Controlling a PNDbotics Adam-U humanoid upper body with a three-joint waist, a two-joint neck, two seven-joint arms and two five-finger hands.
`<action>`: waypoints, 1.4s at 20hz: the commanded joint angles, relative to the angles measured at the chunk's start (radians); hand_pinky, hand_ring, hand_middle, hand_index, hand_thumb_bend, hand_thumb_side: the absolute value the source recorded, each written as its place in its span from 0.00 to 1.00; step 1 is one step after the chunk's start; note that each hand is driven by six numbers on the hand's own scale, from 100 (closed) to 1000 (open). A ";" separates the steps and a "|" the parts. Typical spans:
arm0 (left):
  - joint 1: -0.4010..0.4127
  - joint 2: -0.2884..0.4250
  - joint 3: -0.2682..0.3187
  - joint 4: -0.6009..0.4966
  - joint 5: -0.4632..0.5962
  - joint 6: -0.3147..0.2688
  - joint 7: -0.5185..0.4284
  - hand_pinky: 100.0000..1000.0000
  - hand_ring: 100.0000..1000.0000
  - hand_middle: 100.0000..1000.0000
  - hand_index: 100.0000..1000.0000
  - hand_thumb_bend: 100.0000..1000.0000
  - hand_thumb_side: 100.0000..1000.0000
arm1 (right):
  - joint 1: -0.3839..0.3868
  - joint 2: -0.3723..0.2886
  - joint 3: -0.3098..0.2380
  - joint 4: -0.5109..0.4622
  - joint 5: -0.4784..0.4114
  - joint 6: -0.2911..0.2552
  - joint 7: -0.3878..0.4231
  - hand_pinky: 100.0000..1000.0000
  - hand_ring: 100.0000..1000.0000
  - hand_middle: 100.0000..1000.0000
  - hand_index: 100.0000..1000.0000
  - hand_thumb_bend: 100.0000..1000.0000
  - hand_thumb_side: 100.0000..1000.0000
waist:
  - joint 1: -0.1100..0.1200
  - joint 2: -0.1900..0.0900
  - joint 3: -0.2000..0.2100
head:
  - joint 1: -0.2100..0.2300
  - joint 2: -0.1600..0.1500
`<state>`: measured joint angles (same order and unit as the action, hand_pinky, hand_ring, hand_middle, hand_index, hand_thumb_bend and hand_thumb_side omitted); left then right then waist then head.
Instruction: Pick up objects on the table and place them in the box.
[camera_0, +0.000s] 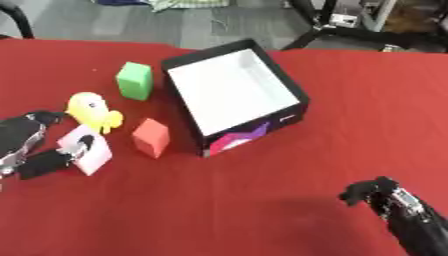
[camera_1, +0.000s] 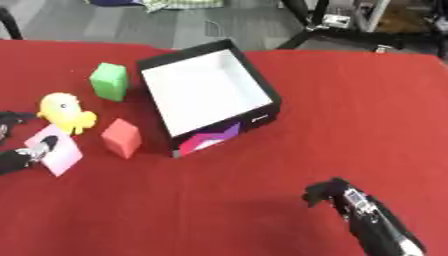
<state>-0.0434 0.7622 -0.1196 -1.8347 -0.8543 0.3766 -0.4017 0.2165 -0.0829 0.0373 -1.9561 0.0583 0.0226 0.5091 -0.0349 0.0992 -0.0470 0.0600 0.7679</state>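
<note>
Left eye view — red table (camera_0: 262, 210), grey floor (camera_0: 105, 25)

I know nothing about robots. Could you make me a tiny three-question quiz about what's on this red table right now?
1. True or false: the black cardboard box with white inside already holds a toy.
2. Which lies nearest the box's front corner? A) green foam block B) red foam block C) yellow rubber duck
3. Fill in: the robot's left hand is closed on a flat ____ card, while the right hand hangs curled, holding nothing.

Key: 1 false, the box is empty. 2 B. 3 pale pink.
</note>
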 joint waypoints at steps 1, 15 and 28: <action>-0.013 0.009 -0.003 0.021 -0.004 -0.004 -0.010 0.76 0.70 0.79 0.95 0.24 1.00 | -0.003 -0.009 -0.002 -0.010 0.007 -0.001 -0.001 1.00 0.72 0.46 0.67 0.00 1.00 | 0.010 -0.018 0.000 | -0.001 0.002; -0.017 -0.016 -0.033 0.077 0.003 -0.035 -0.034 0.72 0.56 0.62 0.81 0.00 0.35 | 0.001 -0.009 0.000 -0.009 0.009 -0.002 0.001 1.00 0.72 0.46 0.67 0.00 1.00 | 0.009 -0.019 -0.003 | -0.002 0.002; -0.227 0.045 0.007 -0.164 0.250 -0.038 0.103 0.71 0.46 0.50 0.75 0.00 0.17 | 0.008 -0.013 0.005 -0.006 0.010 -0.002 0.005 1.00 0.72 0.46 0.67 0.00 1.00 | 0.012 -0.029 -0.011 | 0.004 0.002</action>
<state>-0.2524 0.7671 -0.1150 -1.9727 -0.6304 0.3493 -0.3011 0.2244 -0.0836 0.0387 -1.9532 0.0663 0.0226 0.5113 -0.0349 0.0956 -0.0584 0.0604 0.7705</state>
